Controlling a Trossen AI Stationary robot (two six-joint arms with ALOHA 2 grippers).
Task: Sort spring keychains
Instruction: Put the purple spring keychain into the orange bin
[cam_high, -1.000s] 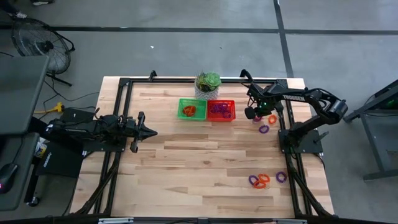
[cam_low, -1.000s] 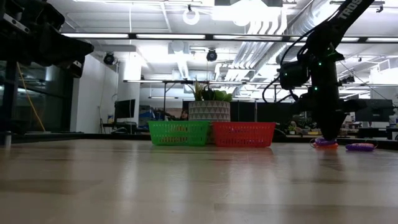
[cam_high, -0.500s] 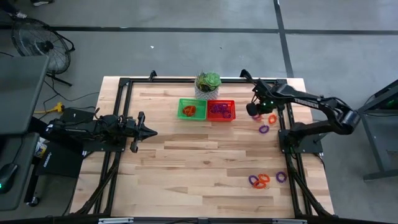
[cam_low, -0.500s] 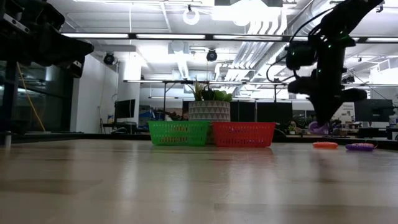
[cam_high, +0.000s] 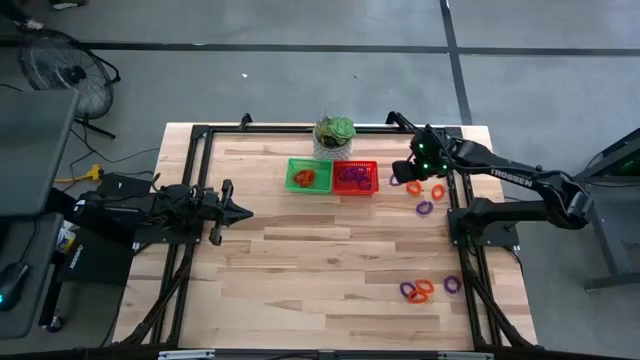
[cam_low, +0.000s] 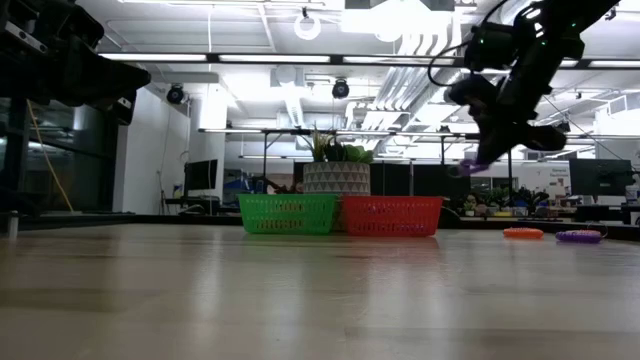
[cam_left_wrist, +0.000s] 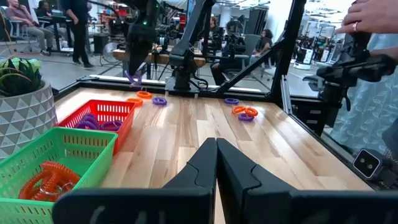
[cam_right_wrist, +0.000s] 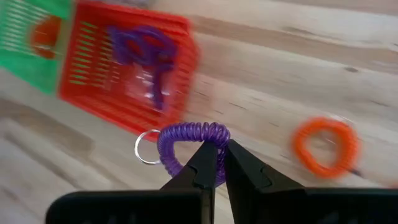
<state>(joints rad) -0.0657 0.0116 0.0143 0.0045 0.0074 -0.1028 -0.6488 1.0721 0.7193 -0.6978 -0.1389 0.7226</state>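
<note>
My right gripper (cam_right_wrist: 221, 152) hangs above the table just right of the red basket (cam_high: 356, 177), shut on a purple spring keychain (cam_right_wrist: 186, 138), which also shows in the low view (cam_low: 468, 168). The red basket holds purple keychains (cam_right_wrist: 146, 46). The green basket (cam_high: 308, 176) beside it holds orange ones (cam_left_wrist: 46, 180). More keychains lie flat on the wood: an orange one (cam_right_wrist: 324, 147) under my right gripper, a purple one (cam_high: 424, 208), and a mixed cluster (cam_high: 420, 290) near the right front. My left gripper (cam_high: 245, 212) waits shut at the table's left. My right gripper pinches the purple keychain's coil (cam_right_wrist: 208, 134) between its two fingers. The fingers slant down from above, from the table's right. The loop stands out past the fingertips with its small metal ring (cam_right_wrist: 146, 148) at one side. It is lifted clear of the table.
A potted plant (cam_high: 334, 135) stands right behind the two baskets at the far edge. A dark frame rail (cam_high: 455, 200) runs along the table's right side. Bare wood spreads across the middle (cam_high: 320, 250). A person's hand (cam_left_wrist: 373, 15) shows beyond the table.
My right gripper has risen from the table at the far right with the purple keychain, lifting it clear. It has tipped from pointing almost straight down to a slant and moved slightly toward the red basket. The orange keychain stayed on the wood.
</note>
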